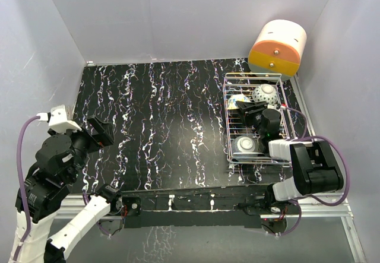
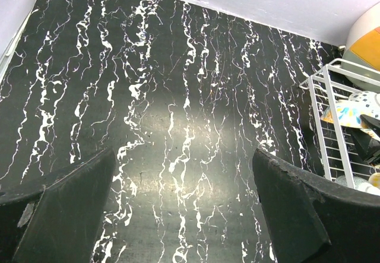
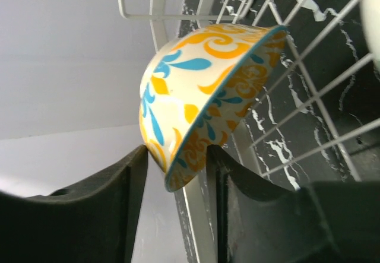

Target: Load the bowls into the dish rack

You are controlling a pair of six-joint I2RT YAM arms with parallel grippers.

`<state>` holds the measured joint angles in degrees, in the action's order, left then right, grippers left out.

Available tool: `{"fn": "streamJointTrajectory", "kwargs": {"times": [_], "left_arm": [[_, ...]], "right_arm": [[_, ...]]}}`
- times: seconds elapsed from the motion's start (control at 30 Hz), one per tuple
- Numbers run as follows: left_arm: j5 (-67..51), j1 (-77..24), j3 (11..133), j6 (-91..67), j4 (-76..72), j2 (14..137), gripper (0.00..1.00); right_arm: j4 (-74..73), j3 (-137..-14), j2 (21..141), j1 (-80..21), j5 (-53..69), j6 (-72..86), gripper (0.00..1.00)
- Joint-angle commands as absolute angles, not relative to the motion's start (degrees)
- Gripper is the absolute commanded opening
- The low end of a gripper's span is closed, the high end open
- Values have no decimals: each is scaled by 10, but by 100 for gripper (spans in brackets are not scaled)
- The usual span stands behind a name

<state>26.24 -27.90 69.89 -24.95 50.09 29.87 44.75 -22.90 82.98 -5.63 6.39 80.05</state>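
**A:** Where is your bowl?

**B:** The yellow-and-blue bowl (image 3: 196,85) stands tilted on edge inside the dish rack (image 1: 237,123). It leans on the wires at the rack's far left, with its rim toward your right gripper (image 3: 178,162). 3 more share the rack: a speckled bowl (image 1: 265,94) at the far end and a grey-white bowl (image 1: 244,145) and a yellowish one at the near end.

**A:** And the jaws?

**B:** Your right jaws straddle the rim, with 1 finger by the outer wall and 1 at the painted inside. Both look close against the glaze, but I cannot tell whether they pinch it or only flank it. Your left gripper (image 2: 184,156) hangs over the marbled table (image 2: 148,67), well apart from the rack. Its fingers are spread wide with nothing between them.

**A:** How will it handle?

**B:** I'd treat it as glazed ceramic: rigid, light enough for 1 arm, slick, and likely to chip against wire. The rim looks like the only real hold, so take it with the wall between your fingers. Propped on edge like this, it could roll or tip at a nudge. If you withdraw, back out straight along the finger line.
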Motion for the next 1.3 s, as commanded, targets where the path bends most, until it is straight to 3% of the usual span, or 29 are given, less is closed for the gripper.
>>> {"fn": "streamJointTrajectory", "kwargs": {"times": [0.0, 0.8, 1.27], "left_arm": [[256, -281, 687, -256, 496, 287, 97], [242, -281, 666, -266, 489, 263, 97], [237, -281, 663, -265, 481, 257, 97]], "right_arm": [[354, -236, 806, -54, 60, 801, 47], [58, -302, 668, -54, 52, 769, 54], [-12, -342, 632, -54, 76, 754, 56]]}}
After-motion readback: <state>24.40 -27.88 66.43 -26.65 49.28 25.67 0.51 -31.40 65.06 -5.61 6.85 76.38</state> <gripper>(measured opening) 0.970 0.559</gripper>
